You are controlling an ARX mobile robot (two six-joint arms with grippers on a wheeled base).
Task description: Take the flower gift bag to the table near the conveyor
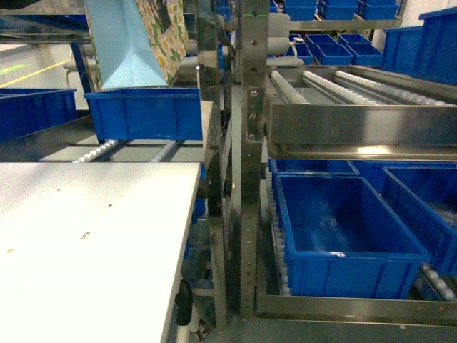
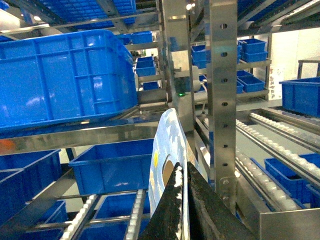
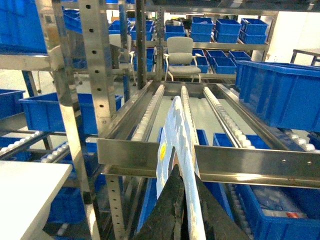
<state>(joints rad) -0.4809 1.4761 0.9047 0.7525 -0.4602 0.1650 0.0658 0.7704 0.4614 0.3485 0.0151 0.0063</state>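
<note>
The flower gift bag (image 1: 136, 43) hangs at the top left of the head view, with a pale blue side panel and a floral face, in front of a blue bin and nearer than the far edge of the table (image 1: 86, 243). Neither gripper shows in the head view. In the left wrist view my left gripper (image 2: 181, 167) is shut on the bag's upper edge (image 2: 165, 145). In the right wrist view my right gripper (image 3: 181, 170) is shut on the bag's rim (image 3: 177, 125). The conveyor (image 1: 357, 89), with its roller lanes, runs to the right of the bag.
A blue bin (image 1: 146, 113) sits on rollers behind the bag. A steel upright post (image 1: 250, 143) stands between table and conveyor. More blue bins (image 1: 343, 236) fill the lower rack at right. A grey chair (image 3: 181, 55) stands far behind.
</note>
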